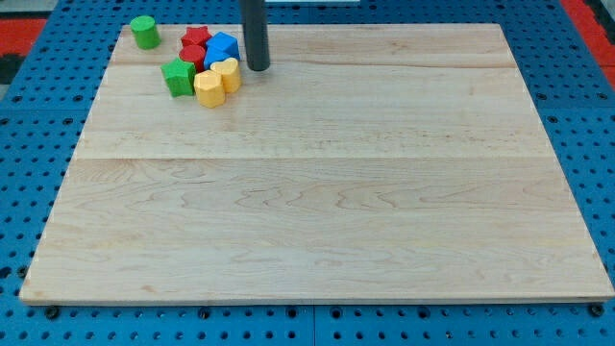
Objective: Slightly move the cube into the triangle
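board (317, 240) bare wood, no writing | my tip (258, 67) just right of blue block (223, 45) | tool: none

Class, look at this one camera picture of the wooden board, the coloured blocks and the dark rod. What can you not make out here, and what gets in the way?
- Camera view: the blue block is partly covered by the yellow blocks; its full shape is unclear.
- The red blocks overlap; small, but plainly a star and a cylinder.
- Whether my tip touches the blue block: too close to tell.
- The rod's upper part: cut off by the view's top.
- The green block at the view's top left: small, but plainly a cylinder.
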Robot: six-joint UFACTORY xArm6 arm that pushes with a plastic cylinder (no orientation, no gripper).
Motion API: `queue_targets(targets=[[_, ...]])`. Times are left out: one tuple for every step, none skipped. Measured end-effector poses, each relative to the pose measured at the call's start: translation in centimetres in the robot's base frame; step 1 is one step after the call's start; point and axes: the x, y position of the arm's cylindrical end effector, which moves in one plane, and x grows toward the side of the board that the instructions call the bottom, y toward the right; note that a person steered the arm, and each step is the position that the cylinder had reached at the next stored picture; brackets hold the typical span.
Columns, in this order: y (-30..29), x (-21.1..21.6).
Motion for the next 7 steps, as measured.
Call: queue_targets(targets=[[-2.8, 1.0], [0.0, 0.4], [5.0, -2.8], [3.4, -5.4], [0.5, -5.4], [-0.1, -3.7], [-0.1, -1.5]])
